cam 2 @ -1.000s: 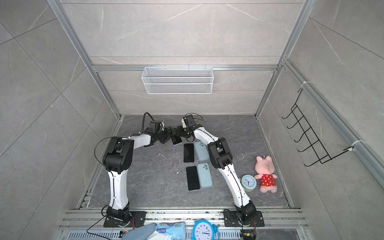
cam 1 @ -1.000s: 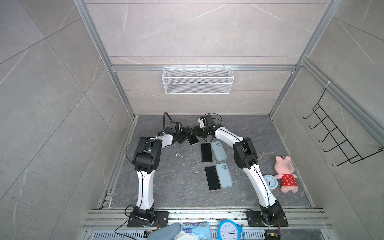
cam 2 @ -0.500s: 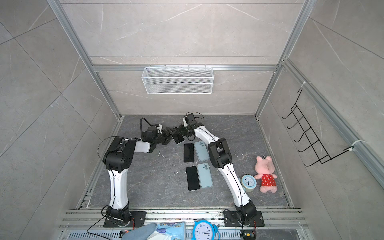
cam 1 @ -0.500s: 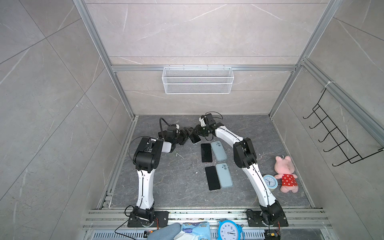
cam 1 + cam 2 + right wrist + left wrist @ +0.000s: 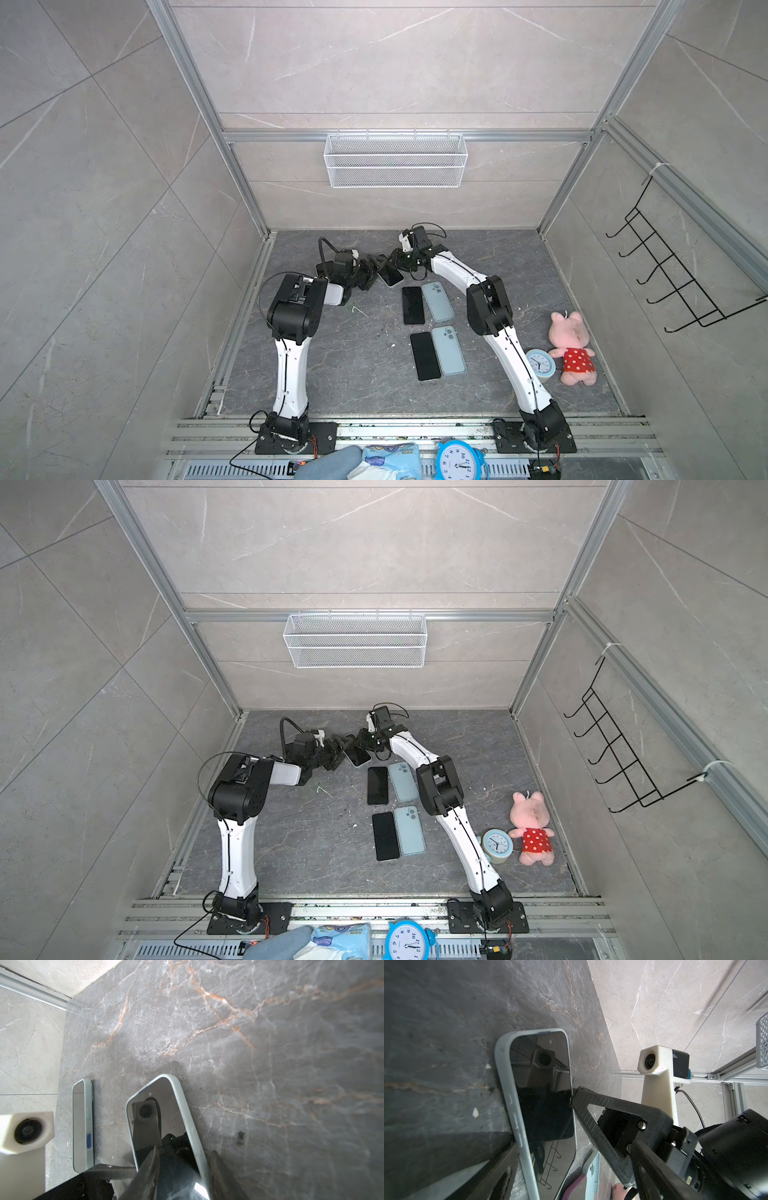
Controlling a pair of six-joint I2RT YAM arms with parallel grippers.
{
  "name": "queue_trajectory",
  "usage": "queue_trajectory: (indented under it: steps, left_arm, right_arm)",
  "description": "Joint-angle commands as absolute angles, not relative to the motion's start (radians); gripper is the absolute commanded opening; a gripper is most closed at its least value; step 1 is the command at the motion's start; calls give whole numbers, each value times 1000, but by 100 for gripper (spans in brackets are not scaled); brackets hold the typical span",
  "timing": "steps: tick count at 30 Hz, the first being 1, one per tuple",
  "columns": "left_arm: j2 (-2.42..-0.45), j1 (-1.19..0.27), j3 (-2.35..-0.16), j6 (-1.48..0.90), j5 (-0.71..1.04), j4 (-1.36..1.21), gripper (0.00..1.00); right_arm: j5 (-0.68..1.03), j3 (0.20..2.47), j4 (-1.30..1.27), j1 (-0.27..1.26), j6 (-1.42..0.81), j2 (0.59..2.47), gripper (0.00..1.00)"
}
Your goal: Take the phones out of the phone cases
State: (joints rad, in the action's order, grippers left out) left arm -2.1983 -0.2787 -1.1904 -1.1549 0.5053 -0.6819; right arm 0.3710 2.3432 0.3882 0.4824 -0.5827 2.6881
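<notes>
A black-screened phone (image 5: pixel 390 272) in a pale blue-grey phone case (image 5: pixel 508 1088) sits at the rear middle of the floor, between both grippers. It lies flat on the floor. My right gripper (image 5: pixel 185 1151) is part open, astride one long edge of the case. One of its fingers (image 5: pixel 149 1167) lies over the screen and the other sits outside the case wall. My left gripper (image 5: pixel 373 271) is open, its blurred fingers flanking the phone's lower end without gripping it. In the left wrist view the right gripper's finger (image 5: pixel 591 1109) touches the screen's rim.
Two bare black phones (image 5: pixel 413 305) (image 5: pixel 424 355) lie beside two pale blue cases (image 5: pixel 437 301) (image 5: pixel 448 350) in mid-floor. A plush pig (image 5: pixel 572 353) and a small clock (image 5: pixel 540 365) are at the right. A wire basket (image 5: pixel 395 160) hangs on the back wall and a hook rack (image 5: pixel 673 282) on the right wall.
The left arm's wrist has turned a little. The right gripper's fingers have drawn closer together on the case edge. The phone has barely shifted.
</notes>
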Motion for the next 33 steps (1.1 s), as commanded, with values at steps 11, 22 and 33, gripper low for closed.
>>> queue_trajectory:
  steps: [11, 22, 33]
  left_arm:
    - [-2198, -332, -1172, -1200, 563, -936, 85]
    - [-2182, -334, -1167, -1189, 548, -978, 85]
    - [-2152, -334, -1153, -1153, 543, -962, 85]
  right_arm:
    - [558, 2278, 466, 557, -564, 2743, 46]
    - [581, 2256, 456, 564, -565, 2734, 51]
    - [519, 2217, 580, 596, -415, 2680, 78]
